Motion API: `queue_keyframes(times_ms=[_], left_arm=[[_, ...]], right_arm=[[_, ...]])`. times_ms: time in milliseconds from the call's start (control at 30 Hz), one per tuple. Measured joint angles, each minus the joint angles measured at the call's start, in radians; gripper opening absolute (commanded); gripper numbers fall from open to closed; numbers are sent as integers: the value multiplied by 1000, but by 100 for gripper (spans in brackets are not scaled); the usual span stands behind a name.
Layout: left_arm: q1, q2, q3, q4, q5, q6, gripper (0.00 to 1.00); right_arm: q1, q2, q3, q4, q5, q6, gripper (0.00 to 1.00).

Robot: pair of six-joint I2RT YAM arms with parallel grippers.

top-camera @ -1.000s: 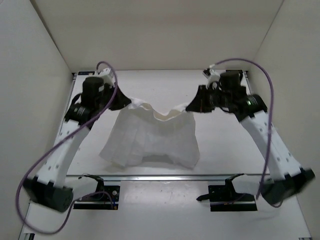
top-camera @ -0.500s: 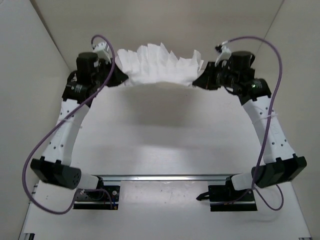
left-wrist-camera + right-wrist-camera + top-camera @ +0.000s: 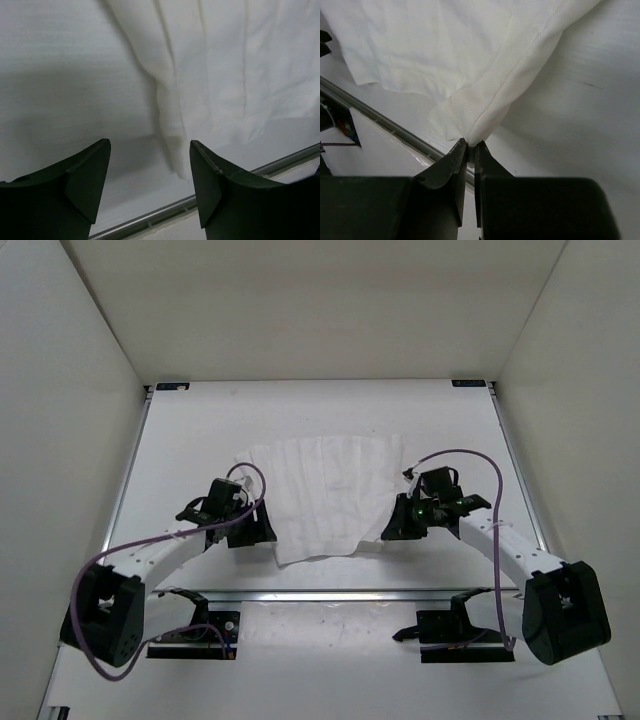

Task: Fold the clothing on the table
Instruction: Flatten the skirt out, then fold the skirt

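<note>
The white clothing (image 3: pixel 330 495) lies spread and creased on the table (image 3: pixel 200 430), its near edge toward the front rail. My left gripper (image 3: pixel 262 532) sits low at the cloth's near left corner. In the left wrist view its jaws (image 3: pixel 150 150) stand open, and the cloth's corner (image 3: pixel 172 155) lies loose on the table between them, close to the right finger. My right gripper (image 3: pixel 388 530) is at the near right corner. The right wrist view shows it (image 3: pixel 471 144) shut on a bunched fold of the clothing (image 3: pixel 445 50).
A metal rail (image 3: pixel 320 595) runs along the table's near edge, just in front of both grippers. Two black brackets (image 3: pixel 195 630) (image 3: pixel 455 625) sit in front of it. White enclosure walls (image 3: pixel 60 440) stand on three sides.
Both arms came down from high at the back to the near edge, and the cloth now lies flat. The left gripper has opened and let go of its corner.
</note>
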Motion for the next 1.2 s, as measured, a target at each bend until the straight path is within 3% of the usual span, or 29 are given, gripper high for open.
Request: queue_keyframes(times_ms=[100, 267, 633, 700, 800, 1000, 1200], left_arm=[[-20, -92, -25, 36, -20, -16, 74], [-49, -180, -93, 95, -47, -74, 62], [-230, -83, -101, 138, -70, -165, 56], [-251, -53, -101, 149, -70, -179, 46], [-275, -28, -102, 172, -70, -200, 12], [-269, -38, -73, 128, -69, -196, 0], [-200, -193, -1, 31, -79, -153, 0]], right_arm=[[-6, -49, -20, 39, -4, 5, 0], [-11, -62, -46, 77, -11, 8, 1], [-10, -79, -66, 97, -12, 12, 0], [-12, -87, -68, 95, -13, 11, 0], [-16, -97, -71, 98, -18, 11, 0], [-15, -116, -58, 45, -16, -2, 0], [-3, -174, 10, -35, -1, -25, 0]])
